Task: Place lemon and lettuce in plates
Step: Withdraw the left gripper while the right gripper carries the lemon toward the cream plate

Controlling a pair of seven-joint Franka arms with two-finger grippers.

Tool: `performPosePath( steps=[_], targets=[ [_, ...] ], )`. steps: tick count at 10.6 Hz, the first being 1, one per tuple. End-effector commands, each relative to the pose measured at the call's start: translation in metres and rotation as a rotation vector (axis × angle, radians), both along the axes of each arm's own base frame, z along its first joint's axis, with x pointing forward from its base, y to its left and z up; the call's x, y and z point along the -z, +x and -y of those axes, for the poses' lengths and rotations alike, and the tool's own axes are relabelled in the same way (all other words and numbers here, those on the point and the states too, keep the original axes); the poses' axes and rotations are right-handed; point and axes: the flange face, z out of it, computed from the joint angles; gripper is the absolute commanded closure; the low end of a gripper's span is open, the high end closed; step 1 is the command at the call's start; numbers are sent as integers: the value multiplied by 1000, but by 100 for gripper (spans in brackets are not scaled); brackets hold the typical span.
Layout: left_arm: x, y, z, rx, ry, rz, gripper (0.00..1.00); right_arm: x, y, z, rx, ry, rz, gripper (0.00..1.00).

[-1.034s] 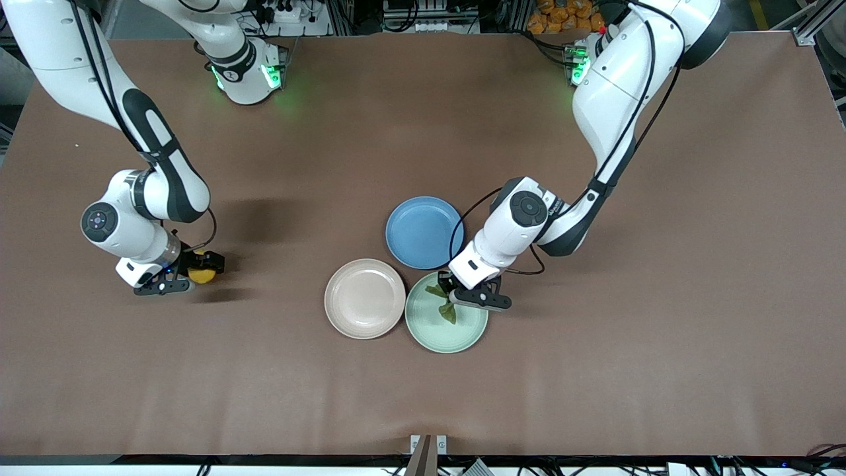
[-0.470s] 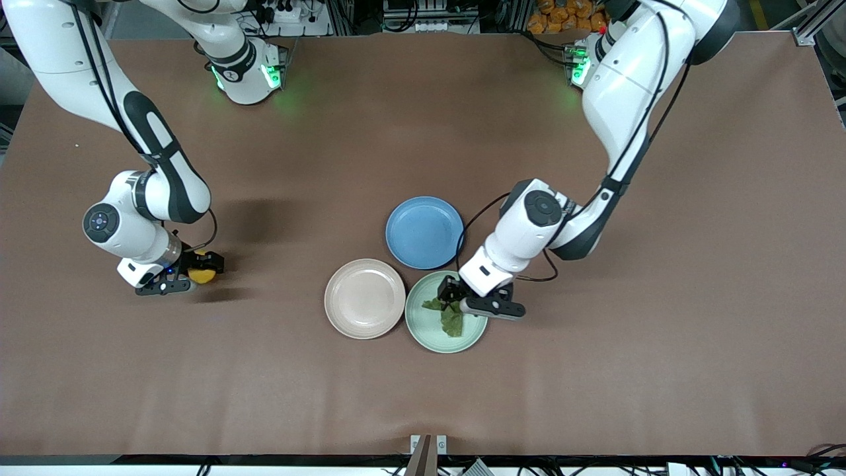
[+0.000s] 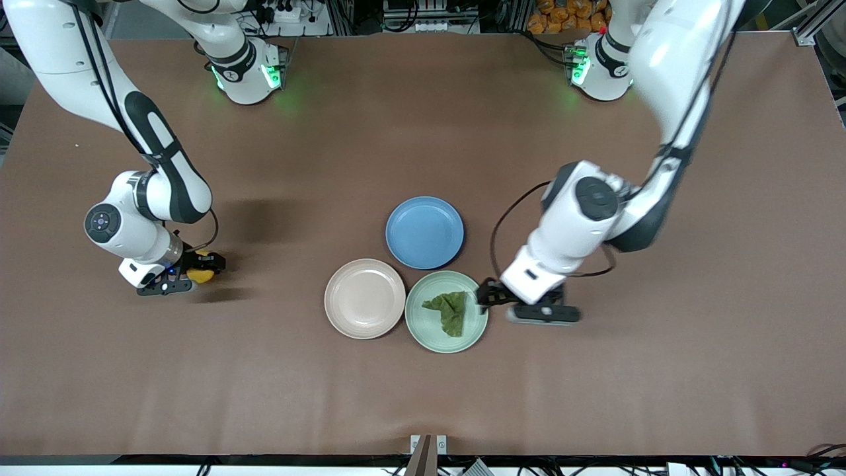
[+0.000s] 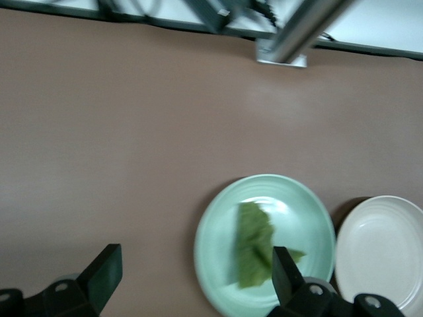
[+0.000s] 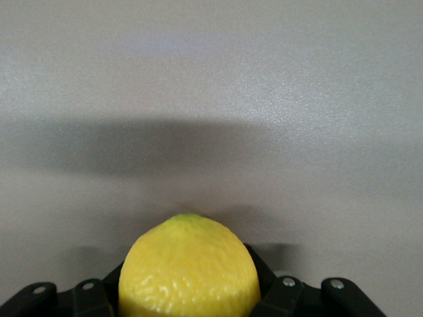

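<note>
One firm, rounded lemon (image 5: 189, 267) sits clenched at mid-body in right pincer (image 3: 188, 272); left pincer (image 4: 192, 281) released over tabletop (image 3: 423, 396).

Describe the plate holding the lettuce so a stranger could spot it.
Three plates cluster mid-table. The mint green plate sits nearest the front camera, beside the pink-beige plate and toward the left arm's end. It alone holds something: the lettuce; the blue plate is bare.

No readable text, label, brand, number or sign appears on anything in these views.
</note>
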Motion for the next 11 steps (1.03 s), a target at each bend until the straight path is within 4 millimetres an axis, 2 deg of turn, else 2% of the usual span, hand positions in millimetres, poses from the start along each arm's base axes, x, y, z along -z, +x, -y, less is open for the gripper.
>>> performPosePath(
  steps=[1, 3, 5, 8, 11],
  targets=[
    [-86, -9, -81, -13, 128, -81, 0, -18, 14, 0, 1, 17, -21, 55],
    [-137, -27, -127, -51, 197, -155, 0, -37, 24, -6, 29, 25, -85, 55],
    [-181, -47, -159, -68, 239, -183, 0, -50, 30, -25, 39, 22, -66, 55],
    [-230, -79, -184, -50, 285, -205, 0, -54, 32, -70, 75, 17, -62, 55],
    [-268, -109, -188, -62, 297, -203, 0, -65, 38, -121, 85, 65, -42, 54]
  ],
)
